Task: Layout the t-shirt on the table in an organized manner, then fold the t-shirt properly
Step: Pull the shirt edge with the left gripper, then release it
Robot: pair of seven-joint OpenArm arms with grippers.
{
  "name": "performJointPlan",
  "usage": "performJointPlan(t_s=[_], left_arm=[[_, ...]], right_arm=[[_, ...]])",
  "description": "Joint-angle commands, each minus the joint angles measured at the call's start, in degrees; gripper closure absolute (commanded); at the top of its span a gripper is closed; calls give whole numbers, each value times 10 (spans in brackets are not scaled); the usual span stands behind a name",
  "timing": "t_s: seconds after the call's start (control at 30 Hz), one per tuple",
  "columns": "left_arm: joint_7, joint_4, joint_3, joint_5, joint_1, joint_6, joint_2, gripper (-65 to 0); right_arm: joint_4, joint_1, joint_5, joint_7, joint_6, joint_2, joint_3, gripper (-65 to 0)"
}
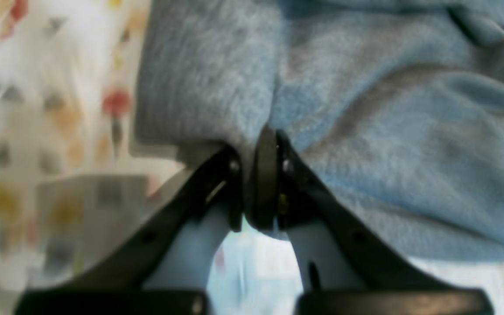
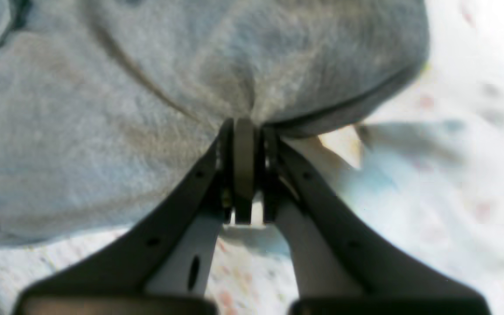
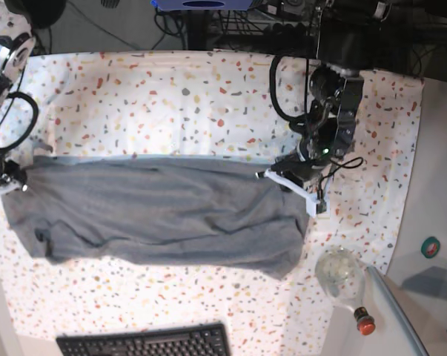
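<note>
— Where does the t-shirt [image 3: 160,215] lie?

— Across the middle of the counter [image 3: 171,96], a long heather-grey band running from near one side edge towards the other, well short of the far edge.

— Flat?

— Mostly. Its far edge is straight; the near edge is uneven, with soft wrinkles in the knit. Both ends are pinched up into puckers.

— And the counter?

— White cloth, speckled with red, orange, yellow and grey flecks.

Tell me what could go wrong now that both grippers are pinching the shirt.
Both the left gripper and right gripper pinch only small bunches at the edge of the t-shirt, so the cloth might slip out under tension. Pulling could also drag the wrinkled lower corner toward the glass jar near the table edge.
</note>
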Motion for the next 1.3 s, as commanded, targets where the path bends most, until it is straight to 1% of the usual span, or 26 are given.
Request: performJointPlan(t_s=[0.0,0.03,0.07,0.17,0.2,0.23,0.27,0.33,0.4,0.5,0.57,0.6,0.7,0.73,0.8,0.83,0.87,0.93,0.97,1.0,1.03,1.07,1.13,1.17,1.23,1.27], left_arm=[[5,57,-1,2,-3,14,-7,0],[28,97,-1,2,9,33,-9,0],[52,142,-1,2,16,61,-10,0],[106,223,-1,2,15,123,-6,0],[121,239,-1,2,2,135,-5,0],[137,248,0,2,-14,145,-4,0],[153,244,1,2,-30,151,2,0],[169,216,0,2,-65,153,18,0],[171,163,1,3,-99,153,31,0],[169,55,0,3,-155,153,56,0],[167,4,-1,3,-185,153,67,0],[162,-19,-1,3,-198,153,71,0],[111,-77,6,5,-222,154,76,0],[101,-88,6,5,-223,156,76,0],[99,-97,6,3,-221,156,76,0],[99,-100,6,3,-219,155,75,0],[99,-100,6,3,-211,154,74,0],[97,-92,-1,3,-191,154,71,0],[97,-84,-1,3,-183,154,67,0],[97,-75,-1,3,-174,154,60,-23],[97,-60,-1,3,-164,154,56,-115],[97,-39,-1,3,-151,154,54,-209],[96,6,-1,3,-125,153,42,-362],[96,33,-1,2,-110,153,34,-431],[96,78,-1,2,-85,153,24,-525],[96,100,-1,2,-71,153,16,-566]], right_arm=[[72,-7,6,-25,2,0,10,0],[135,-27,6,-62,2,-14,23,0],[209,-44,3,-96,1,-32,33,0],[367,-64,0,-177,-2,-67,36,0],[399,-61,0,-200,-18,-73,35,0],[421,-53,0,-220,-44,-74,23,0],[424,-37,0,-230,-74,-75,2,0],[404,-13,0,-230,-119,-67,-24,0],[351,15,1,-215,-142,-56,-50,0],[225,58,1,-139,-146,-35,-89,0],[149,83,1,-91,-147,-24,-108,0],[114,95,1,-68,-147,-18,-117,0],[10,131,1,13,-147,-1,-158,0],[-9,139,1,22,-147,4,-174,0],[-20,147,1,12,-147,19,-200,0],[-14,146,2,3,-147,23,-203,-86],[2,143,2,-4,-145,24,-200,-186],[72,103,5,-15,-143,24,-169,-387],[123,78,5,-19,-143,20,-147,-453],[179,46,5,-28,-143,18,-130,-488],[229,18,6,-40,-143,11,-116,-492],[282,-14,6,-55,-145,-4,-101,-492],[356,-76,2,-69,-146,-33,-70,-494],[374,-104,2,-69,-147,-50,-59,-494],[378,-138,2,-61,-147,-72,-50,-494],[364,-148,1,-46,-147,-82,-52,-494]])
